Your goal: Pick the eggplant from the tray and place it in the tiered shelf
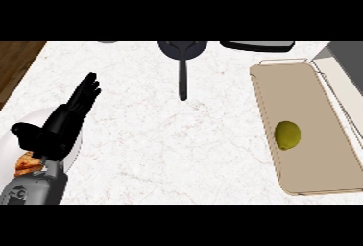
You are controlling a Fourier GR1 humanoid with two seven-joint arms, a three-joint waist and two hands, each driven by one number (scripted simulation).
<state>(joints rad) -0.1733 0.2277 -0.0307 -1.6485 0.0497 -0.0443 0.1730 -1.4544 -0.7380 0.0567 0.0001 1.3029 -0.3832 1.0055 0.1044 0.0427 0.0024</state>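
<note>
A tan rectangular tray [312, 158] lies on the right of the marble counter. The only thing on it is a small yellow-green oval fruit [287, 135], lying near the tray's left side. Right of the tray, a pale wire-edged structure [339, 81] with a grey top is cut off by the view's edge. My left hand [55, 129] is far to the left, open, with its fingers straight and pointing up and away over a white plate. It is well apart from the tray and holds nothing. My right hand does not show.
The white plate [8, 151] under my left forearm carries a brown pastry [27, 164]. A black pan [182, 48] sits at the top centre, its handle pointing toward me. A dark flat object [257, 45] lies at the top right. Wooden floor shows at the upper left.
</note>
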